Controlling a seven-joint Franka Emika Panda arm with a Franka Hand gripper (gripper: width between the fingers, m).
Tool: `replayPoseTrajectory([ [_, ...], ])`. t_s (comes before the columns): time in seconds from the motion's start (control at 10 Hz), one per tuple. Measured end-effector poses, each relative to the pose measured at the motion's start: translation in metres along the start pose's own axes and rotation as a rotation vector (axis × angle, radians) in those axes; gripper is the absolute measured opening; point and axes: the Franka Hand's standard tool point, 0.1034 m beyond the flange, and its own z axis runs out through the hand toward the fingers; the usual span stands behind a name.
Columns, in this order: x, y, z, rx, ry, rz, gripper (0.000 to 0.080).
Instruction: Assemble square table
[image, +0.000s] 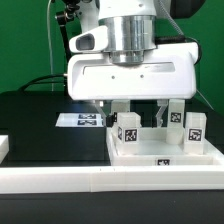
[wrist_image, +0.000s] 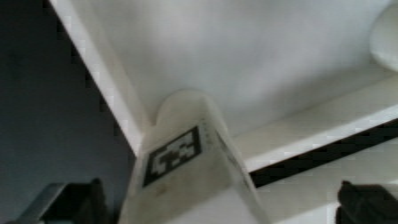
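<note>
The white square table top (image: 165, 152) lies flat at the exterior view's right, with white tagged legs standing upright on it: one near its front left corner (image: 128, 131) and two at the right (image: 176, 114) (image: 195, 128). My gripper (image: 140, 112) hangs low over the top, just behind the front left leg. In the wrist view a tagged leg (wrist_image: 178, 160) rises between my dark fingers (wrist_image: 71, 203), closer to one than the other, with the top (wrist_image: 267, 60) beneath. The gripper (wrist_image: 217, 203) is open, with the fingers wide apart and not pressing the leg.
The marker board (image: 82, 120) lies on the black table behind and to the left of the top. The long white rail (image: 90, 180) runs along the front edge. A small white piece (image: 3, 147) shows at the exterior view's far left.
</note>
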Motion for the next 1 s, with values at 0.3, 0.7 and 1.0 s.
replayPoseTrajectory([
  [0.3, -0.0003, -0.0004, 0.0001, -0.008, 0.0, -0.192, 0.0649],
  [0.7, 0.0008, 0.0028, -0.0001, -0.013, -0.002, -0.463, 0.0649],
  [1.0, 0.0008, 0.0031, -0.0001, -0.014, -0.002, -0.463, 0.0373],
])
